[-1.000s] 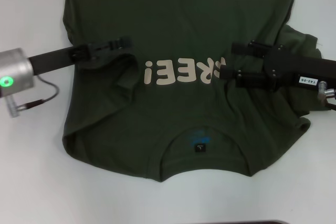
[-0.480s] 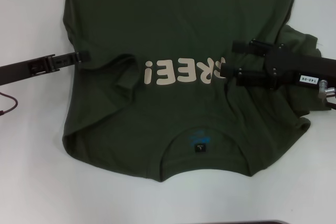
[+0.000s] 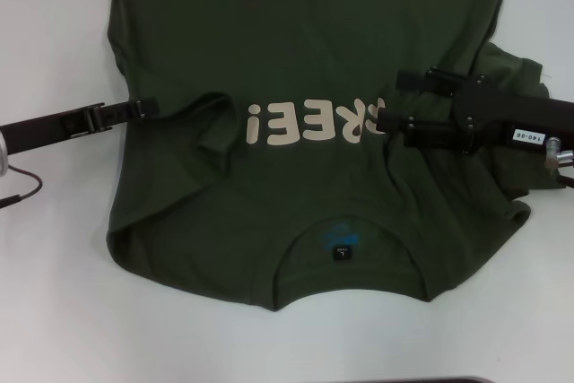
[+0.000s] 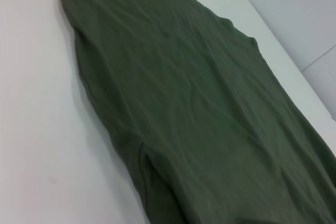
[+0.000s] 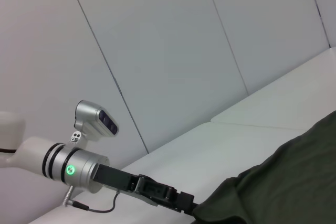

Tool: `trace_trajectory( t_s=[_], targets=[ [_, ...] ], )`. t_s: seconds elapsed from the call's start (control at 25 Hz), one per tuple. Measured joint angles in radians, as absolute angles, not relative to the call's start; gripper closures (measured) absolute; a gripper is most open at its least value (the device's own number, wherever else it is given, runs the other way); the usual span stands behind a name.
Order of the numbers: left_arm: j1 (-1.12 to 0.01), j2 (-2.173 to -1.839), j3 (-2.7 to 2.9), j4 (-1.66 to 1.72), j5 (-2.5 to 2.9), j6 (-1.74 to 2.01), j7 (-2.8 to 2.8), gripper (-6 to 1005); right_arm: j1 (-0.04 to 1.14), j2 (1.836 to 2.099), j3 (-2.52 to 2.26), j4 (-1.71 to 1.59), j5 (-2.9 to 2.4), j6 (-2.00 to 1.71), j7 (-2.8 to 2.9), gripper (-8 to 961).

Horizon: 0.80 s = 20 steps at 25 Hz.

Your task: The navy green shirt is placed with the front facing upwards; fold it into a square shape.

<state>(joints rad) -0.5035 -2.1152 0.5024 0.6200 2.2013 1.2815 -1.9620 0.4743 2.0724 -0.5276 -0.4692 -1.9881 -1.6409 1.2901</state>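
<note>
The navy green shirt (image 3: pixel 305 42) lies flat on the white table, front up, with its cream letters (image 3: pixel 305 123) and its neck label (image 3: pixel 342 250) on the side near me. A fold of the left sleeve (image 3: pixel 213 136) lies tucked in over the chest. My left gripper (image 3: pixel 148 109) rests at the shirt's left edge, level with the letters; the right wrist view shows its tip (image 5: pixel 185 203) touching the cloth edge (image 5: pixel 283 182). My right gripper (image 3: pixel 395 103) hovers open over the shirt's right side, beside the letters. The left wrist view shows green cloth (image 4: pixel 199 103) with the white table and wall beside it.
The right sleeve (image 3: pixel 516 73) lies bunched behind my right arm. White table (image 3: pixel 54 293) surrounds the shirt on the left and at the front. A thin cable (image 3: pixel 22 187) hangs off my left arm. Grey wall panels (image 5: pixel 157 51) stand beyond the table.
My left gripper pulled back leftward from over the chest to the shirt's left edge, then crept slightly back toward it. The right gripper has hardly moved.
</note>
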Motion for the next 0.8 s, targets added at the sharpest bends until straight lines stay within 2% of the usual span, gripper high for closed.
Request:
trace_trajectory(
  t_s=[0.52,0.8],
  targets=[
    [-0.553,-2.126,0.551,0.591,2.198,1.247,-1.962,201,0.461,2.072,-0.528,-0.468,-1.988,-1.648,1.287,12],
    [-0.62,-2.161,0.554,0.575,2.191,1.232,-1.941,202,0.458,2.072,-0.522,-0.468,-1.988,-1.657,1.284,12]
  ],
)
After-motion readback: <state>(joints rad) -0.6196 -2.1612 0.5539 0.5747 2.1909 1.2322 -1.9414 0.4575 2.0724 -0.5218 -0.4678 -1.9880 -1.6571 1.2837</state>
